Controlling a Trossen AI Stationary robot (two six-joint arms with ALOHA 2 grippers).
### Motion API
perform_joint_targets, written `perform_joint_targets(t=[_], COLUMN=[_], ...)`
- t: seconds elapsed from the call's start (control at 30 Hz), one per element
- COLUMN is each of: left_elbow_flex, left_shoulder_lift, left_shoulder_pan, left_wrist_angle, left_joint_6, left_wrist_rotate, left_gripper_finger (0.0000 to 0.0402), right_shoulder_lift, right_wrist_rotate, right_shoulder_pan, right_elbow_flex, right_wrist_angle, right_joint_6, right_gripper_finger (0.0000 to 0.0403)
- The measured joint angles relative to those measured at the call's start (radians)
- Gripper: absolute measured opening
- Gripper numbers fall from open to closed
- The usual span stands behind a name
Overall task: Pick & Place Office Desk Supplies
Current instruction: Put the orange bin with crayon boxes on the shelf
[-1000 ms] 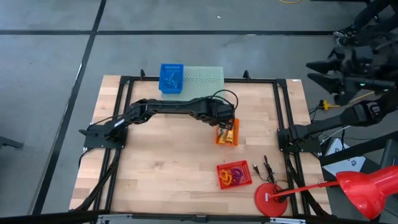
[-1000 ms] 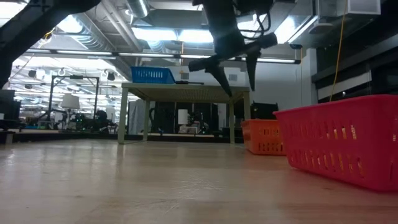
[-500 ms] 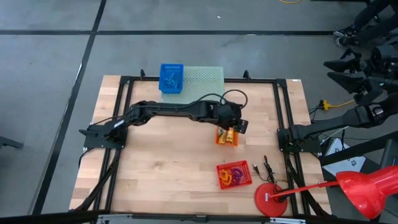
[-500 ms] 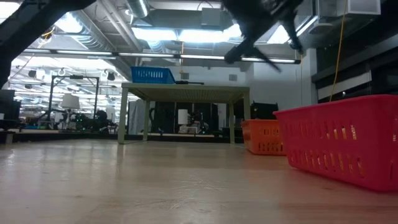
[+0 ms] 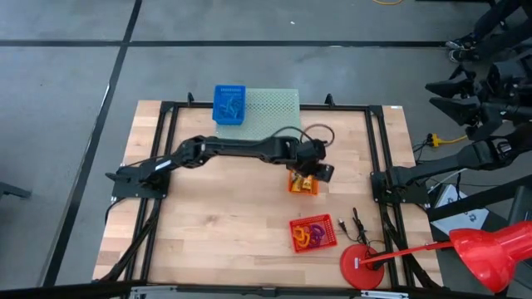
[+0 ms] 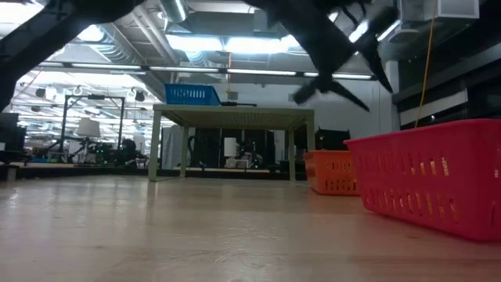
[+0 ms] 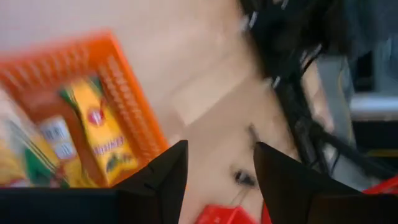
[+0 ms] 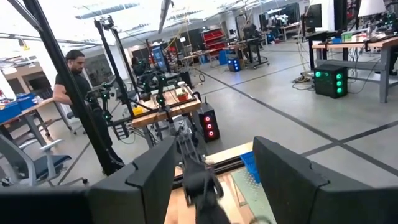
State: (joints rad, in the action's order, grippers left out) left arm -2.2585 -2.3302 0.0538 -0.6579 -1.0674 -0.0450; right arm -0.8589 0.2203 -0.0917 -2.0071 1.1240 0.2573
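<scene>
Wooden table (image 5: 224,224), framed by black rails, bearing all listed stock. Left arm (image 5: 233,148): reaches from its base at the table's left edge across to the centre; left gripper (image 5: 320,170) hangs over the orange basket, fingers (image 7: 165,177) parted with nothing between them. Right arm (image 5: 490,83): raised off the table's right side, right gripper (image 8: 214,174) spread wide and empty, facing the room, where a person (image 8: 71,74) stands at a bench. Pale green perforated stand (image 5: 270,105), at the far edge, carrying a blue basket (image 5: 229,105) on its left end. Red round-based object (image 5: 363,266), near right corner. Red basket (image 5: 312,233), near centre-right, holding purple and orange loops (image 5: 309,235). Orange basket (image 5: 303,183), mid-table, holding yellow-and-white packets (image 7: 102,146).
</scene>
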Motion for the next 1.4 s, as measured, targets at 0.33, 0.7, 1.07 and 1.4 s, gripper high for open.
perform_joint_targets(t=[0.33, 0.7, 1.07, 1.4], left_elbow_flex=[0.002, 0.002, 0.002, -0.075], left_shoulder_lift=[-0.094, -0.091, -0.091, 0.049], left_shoulder_pan=[-0.006, 0.019, 0.011, -0.066], left_wrist_angle=[0.046, 0.000, 0.002, 0.183], left_joint_6=[-0.047, -0.044, -0.056, 0.272], left_wrist_rotate=[-0.084, -0.068, -0.057, 0.128], left_gripper_finger=[0.0203, 0.0205, 0.0205, 0.0205], right_shoulder_lift=[-0.002, -0.002, -0.002, -0.042], right_wrist_rotate=[0.008, 0.007, 0.002, -0.056], right_shoulder_pan=[0.000, 0.000, 0.000, 0.000], right_elbow_flex=[0.001, 0.001, 0.001, 0.001], right_wrist_angle=[0.011, 0.030, 0.032, -0.066], right_joint_6=[0.005, 0.010, -0.006, 0.022], right_gripper_finger=[0.0217, 0.0217, 0.0217, 0.0217])
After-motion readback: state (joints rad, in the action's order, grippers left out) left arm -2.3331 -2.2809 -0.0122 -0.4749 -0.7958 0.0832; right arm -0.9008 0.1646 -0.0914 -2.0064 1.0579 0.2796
